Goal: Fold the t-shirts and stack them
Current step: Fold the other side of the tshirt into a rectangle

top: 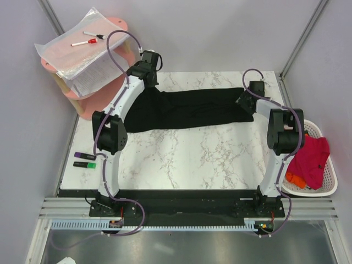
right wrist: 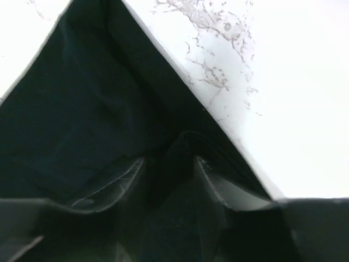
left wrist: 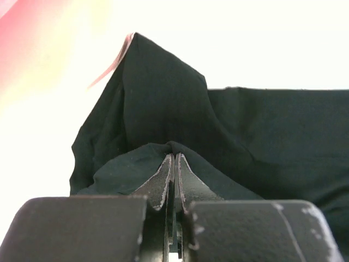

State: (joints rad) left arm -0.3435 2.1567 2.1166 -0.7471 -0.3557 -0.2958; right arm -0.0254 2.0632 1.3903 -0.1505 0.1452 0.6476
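Observation:
A large black t-shirt [top: 187,109] lies stretched in a long band across the far part of the marble table [top: 187,159]. My left gripper [top: 145,85] is at its left end; in the left wrist view the gripper [left wrist: 174,156] is shut on a pinch of the black t-shirt [left wrist: 262,131]. My right gripper [top: 246,102] is at the shirt's right end; in the right wrist view the gripper [right wrist: 169,164] is opening over the black t-shirt [right wrist: 82,109], letting it go. A red t-shirt [top: 311,158] and an orange one [top: 295,179] lie in the basket.
The white slatted basket [top: 325,187] stands off the table's right edge. A pink stand [top: 77,91] with plastic-wrapped papers and markers is at the back left. A purple highlighter [top: 85,156] and a green one [top: 84,164] lie near the table's left edge.

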